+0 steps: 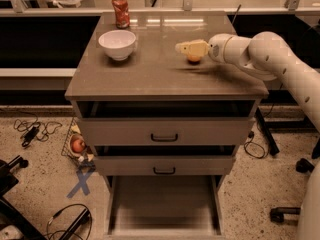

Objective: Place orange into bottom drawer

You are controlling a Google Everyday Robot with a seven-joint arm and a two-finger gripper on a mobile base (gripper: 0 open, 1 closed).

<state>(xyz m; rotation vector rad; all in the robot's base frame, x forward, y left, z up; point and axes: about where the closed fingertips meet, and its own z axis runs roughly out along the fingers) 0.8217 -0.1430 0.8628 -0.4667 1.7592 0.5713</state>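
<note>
The orange [194, 58] is on the cabinet top [150, 74], right of centre. My gripper [190, 48] reaches in from the right and sits directly over the orange, covering its top half. The orange rests on the top and is not lifted. The bottom drawer [162, 206] is pulled out at the foot of the cabinet, and its flat floor is bare. The two upper drawers [164, 133] are slightly open, with dark handles.
A white bowl [117, 43] and a red can [120, 11] stand on the cabinet top's left side. A wire basket with a reddish fruit [77, 145] sits on the floor to the left, near a blue X [81, 181]. Cables lie on the floor.
</note>
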